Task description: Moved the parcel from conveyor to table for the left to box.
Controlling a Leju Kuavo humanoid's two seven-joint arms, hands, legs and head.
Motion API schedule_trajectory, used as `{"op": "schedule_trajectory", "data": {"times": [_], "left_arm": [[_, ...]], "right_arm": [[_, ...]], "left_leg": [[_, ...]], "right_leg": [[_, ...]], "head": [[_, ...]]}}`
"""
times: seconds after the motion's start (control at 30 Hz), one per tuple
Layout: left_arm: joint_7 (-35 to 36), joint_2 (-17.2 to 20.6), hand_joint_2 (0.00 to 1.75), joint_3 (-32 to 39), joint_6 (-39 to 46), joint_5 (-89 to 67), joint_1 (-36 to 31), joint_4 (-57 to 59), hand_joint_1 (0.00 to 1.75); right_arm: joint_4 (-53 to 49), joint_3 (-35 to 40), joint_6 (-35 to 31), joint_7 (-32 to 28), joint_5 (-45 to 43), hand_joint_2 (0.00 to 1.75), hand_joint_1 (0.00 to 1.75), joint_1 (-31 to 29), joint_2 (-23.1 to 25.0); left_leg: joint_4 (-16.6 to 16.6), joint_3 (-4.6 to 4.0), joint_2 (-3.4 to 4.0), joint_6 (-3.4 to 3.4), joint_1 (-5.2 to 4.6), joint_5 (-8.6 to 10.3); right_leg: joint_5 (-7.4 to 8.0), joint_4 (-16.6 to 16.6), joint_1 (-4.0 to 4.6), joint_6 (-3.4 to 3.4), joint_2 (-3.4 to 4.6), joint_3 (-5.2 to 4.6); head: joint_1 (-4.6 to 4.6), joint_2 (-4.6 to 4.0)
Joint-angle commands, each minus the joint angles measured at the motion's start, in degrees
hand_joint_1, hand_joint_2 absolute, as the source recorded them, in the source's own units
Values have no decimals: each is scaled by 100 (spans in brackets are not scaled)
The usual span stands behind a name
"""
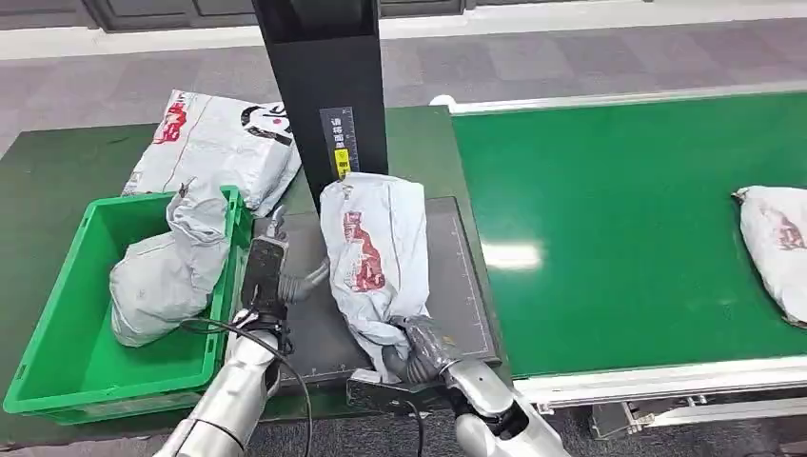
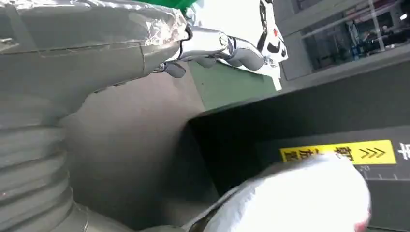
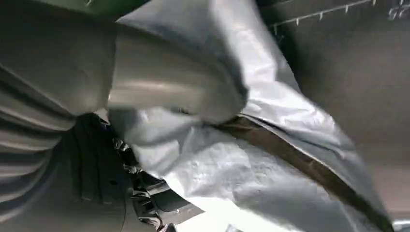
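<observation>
On dark pad (image 1: 457, 286), left of belt (image 1: 628, 228): parcel (image 1: 371, 252), near end clenched in right hand (image 1: 419, 350). Left hand (image 1: 276, 276) just beside, fingers apart, empty. Risks: slack film slipping free; snagging on post (image 1: 324, 86); knocking bin (image 1: 57, 324).

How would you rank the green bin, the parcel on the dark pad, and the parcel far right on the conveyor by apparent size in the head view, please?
1. green bin, clearly largest.
2. parcel on the dark pad, gripped by the right hand.
3. parcel on the conveyor, looks smallest, but the frame edge crops it, so unsure.
</observation>
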Motion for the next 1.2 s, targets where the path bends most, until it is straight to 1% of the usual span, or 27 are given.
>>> {"op": "schedule_trajectory", "data": {"times": [0.03,0.1,0.2,0.23,0.27,0.3,0.4,0.47,0.5,0.57,0.67,0.7,0.77,0.8,0.83,0.87,0.9,0.97,1.0,1.03,1.13,1.2], "left_arm": [[86,-96,175,193,135,-269,-223,170,0],[64,-104,175,223,293,-349,-215,155,0],[-59,-116,175,322,579,-360,-157,48,0],[-113,-120,175,360,742,-373,-103,-34,0],[-148,-119,175,384,852,-393,-50,-116,0],[-180,-109,175,409,926,-387,71,-285,0],[-182,-82,175,404,902,-384,141,-358,0],[-182,-82,175,404,902,-384,141,-358,0],[-182,-82,175,404,902,-384,141,-358,0],[-182,-82,175,404,902,-384,141,-358,0],[-182,-82,175,404,902,-384,141,-358,0],[-182,-97,175,414,971,-385,151,-383,0],[-237,-110,175,506,1092,-304,287,-555,0],[-346,-152,175,609,1255,-244,349,-665,0],[-380,-170,175,655,1306,-182,390,-756,0],[-441,-179,175,696,1342,-97,414,-816,0],[-476,-179,175,705,1379,-83,413,-819,0],[-586,-193,175,689,1391,36,319,-720,0],[-612,-183,175,626,1342,77,251,-610,0],[-643,-175,175,524,1251,115,167,-484,0],[-535,-133,175,121,850,16,6,-97,0],[-304,-79,175,-387,523,-395,-62,207,0]], "right_arm": [[33,-32,-256,355,80,175,0,-32,-198],[-77,-133,-269,355,52,175,0,71,-276],[-128,-208,-348,234,-116,175,0,189,-300],[-159,-211,-426,210,-126,175,0,206,-305],[-202,-225,-536,221,-105,175,0,227,-305],[-306,-297,-747,132,-226,175,0,267,-289],[-374,-292,-738,138,-219,175,0,256,-313],[-374,-292,-738,138,-219,175,0,256,-313],[-374,-292,-738,138,-219,175,0,256,-313],[-374,-292,-738,138,-219,175,0,256,-313],[-374,-292,-738,138,-219,175,0,256,-313],[-405,-330,-868,81,-265,175,0,278,-281],[-679,-484,-1305,-256,-574,175,0,310,-190],[-896,-602,-1750,-549,-737,175,0,343,-116],[-1094,-680,-1757,-658,-984,175,0,359,-80],[-1310,-783,-1797,-936,-1398,175,0,390,-23],[-1368,-820,-1839,-1018,-1508,175,0,389,-11],[-1502,-1015,-1798,-1461,-2430,175,0,332,83],[-1549,-1121,-1879,-1783,-2838,175,0,287,163],[-1487,-1255,-1868,-1898,-3258,175,0,197,241],[-1372,-1577,-2062,-2182,-3791,175,0,70,353],[-1147,-1830,-2159,-2404,-4178,175,0,11,389]], "left_leg": [[-11,20,0,5,1,-1],[-3,8,-6,3,0,0],[-9,17,-12,6,0,1],[-5,10,-6,4,-2,1],[-9,19,-5,6,-1,-1],[-4,10,-4,4,0,0],[-11,23,4,5,-3,-3],[-5,9,1,3,-4,0],[-10,21,1,5,0,-3],[-3,10,0,3,-1,-2],[-8,17,4,5,1,-2],[-5,13,3,4,-1,-2],[-9,16,2,5,-3,-1],[-13,21,3,5,0,-1],[-8,15,7,4,-3,-3],[-1,5,9,3,-4,-3],[0,6,11,4,-3,-5],[-3,11,12,3,-2,-8],[1,2,5,2,0,-3],[-1,5,-1,3,0,-2],[-3,8,2,4,-2,-1],[-4,9,-4,5,-2,2]], "right_leg": [[0,-15,2,1,-1,23],[-1,-6,1,1,-7,11],[-2,-13,0,3,-15,23],[-1,-6,-2,2,-8,12],[-1,-13,0,3,-7,22],[-1,-7,-1,2,-5,13],[-2,-12,-4,2,2,22],[0,-4,-5,2,0,8],[-1,-14,0,2,0,23],[-1,-5,-1,2,-1,11],[1,-14,1,2,2,20],[0,-8,0,2,2,14],[0,-9,-3,3,0,17],[2,-17,1,2,1,22],[0,-9,-2,2,5,14],[-1,0,-3,2,8,3],[-1,-1,-3,2,10,4],[-3,-4,-2,1,11,9],[-1,-2,0,1,6,2],[-1,-4,1,2,-1,8],[0,-4,0,2,0,10],[2,-8,-1,3,-6,14]], "head": [[2,0],[0,0],[0,0],[0,0],[0,0],[0,0],[2,0],[0,0],[0,0],[0,0],[0,0],[0,0],[0,0],[0,0],[2,0],[0,0],[2,0],[0,0],[2,0],[0,0],[0,0],[2,0]]}}
